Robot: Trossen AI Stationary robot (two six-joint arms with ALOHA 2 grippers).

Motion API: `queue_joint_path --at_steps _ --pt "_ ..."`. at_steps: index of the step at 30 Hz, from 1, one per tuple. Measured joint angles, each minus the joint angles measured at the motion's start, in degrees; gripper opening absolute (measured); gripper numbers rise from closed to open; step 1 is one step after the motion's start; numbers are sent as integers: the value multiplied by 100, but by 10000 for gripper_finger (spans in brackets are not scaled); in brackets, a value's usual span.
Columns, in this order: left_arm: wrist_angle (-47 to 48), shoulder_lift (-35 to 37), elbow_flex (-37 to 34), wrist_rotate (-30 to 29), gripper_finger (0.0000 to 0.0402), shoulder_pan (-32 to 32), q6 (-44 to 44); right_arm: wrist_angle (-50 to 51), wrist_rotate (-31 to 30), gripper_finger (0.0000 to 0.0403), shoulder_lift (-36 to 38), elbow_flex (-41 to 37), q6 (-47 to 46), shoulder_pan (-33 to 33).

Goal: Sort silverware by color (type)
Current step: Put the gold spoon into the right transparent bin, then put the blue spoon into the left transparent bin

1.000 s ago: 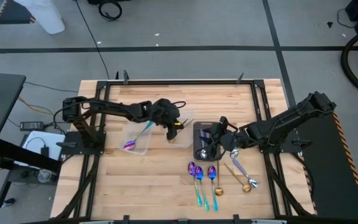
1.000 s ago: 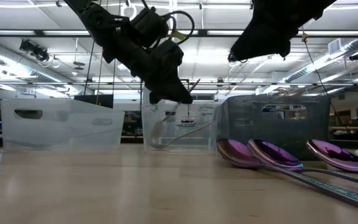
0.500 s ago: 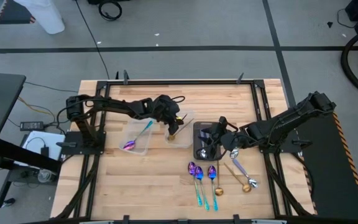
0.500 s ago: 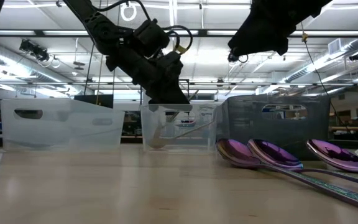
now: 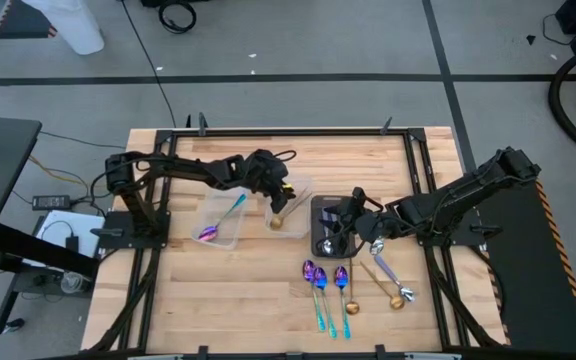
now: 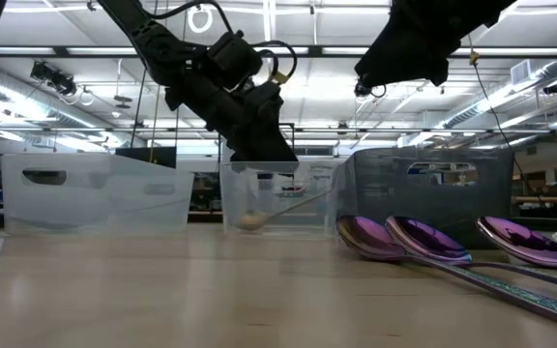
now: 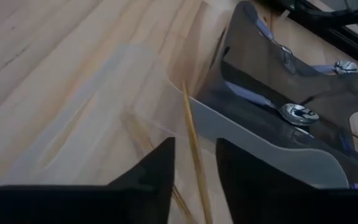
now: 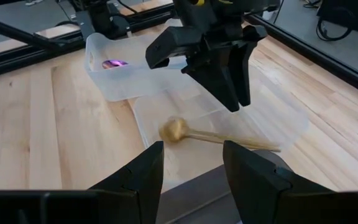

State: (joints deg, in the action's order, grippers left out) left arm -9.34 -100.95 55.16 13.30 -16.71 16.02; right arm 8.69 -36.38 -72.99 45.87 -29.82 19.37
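The left end effector point(image 5: 274, 197) is hanging over the middle tub point(image 5: 290, 208), near the middle of the counter point(image 5: 248, 290). A second ago a gold spoon point(image 8: 188, 132) was leaning up from under it. Now that spoon is down in the tub, its handle sloping up against the wall, and the fingers point(image 8: 229, 74) are standing a little apart with nothing between them. So the drop looks done, and gold now has its own tub.

To the left, a purple spoon point(image 5: 211, 233) is already lying in the left tub point(image 5: 220, 222).

To the right, the dark tray point(image 5: 320, 228) is sitting just beside the middle tub. The right end effector point(image 5: 349, 222) is hanging over it. Its fingers are standing apart with nothing in them.

Nearer the front edge of the counter, three purple spoons point(image 5: 320, 285) are lying side by side. A second gold spoon point(image 5: 351, 298) is lying next to them. A silver spoon point(image 5: 393, 280) and one more gold one point(image 5: 385, 290) are lying side by side, close to the right edge. So there is a lot left to sort.

The tubs and the tray are packed close, so there is little room between them. The back of the counter and the front left corner are giving lots of open room. The left arm can lift straight up, clear of the tub walls.
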Motion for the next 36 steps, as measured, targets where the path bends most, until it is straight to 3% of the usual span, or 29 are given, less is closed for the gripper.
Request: queue_joint_path --at_steps 6,19,28,36 --pt "85 297 -7 96 171 33 -564 28 39 176 0 0 0 19" --pt "997 1007 -4 -460 163 1036 -1040 61 137 176 0 0 183 16" --pt "1840 1073 -7 -501 162 1715 -829 65 949 176 0 0 389 16" --pt "1917 1073 -7 -527 162 2423 -885 66 1747 176 0 0 897 16"
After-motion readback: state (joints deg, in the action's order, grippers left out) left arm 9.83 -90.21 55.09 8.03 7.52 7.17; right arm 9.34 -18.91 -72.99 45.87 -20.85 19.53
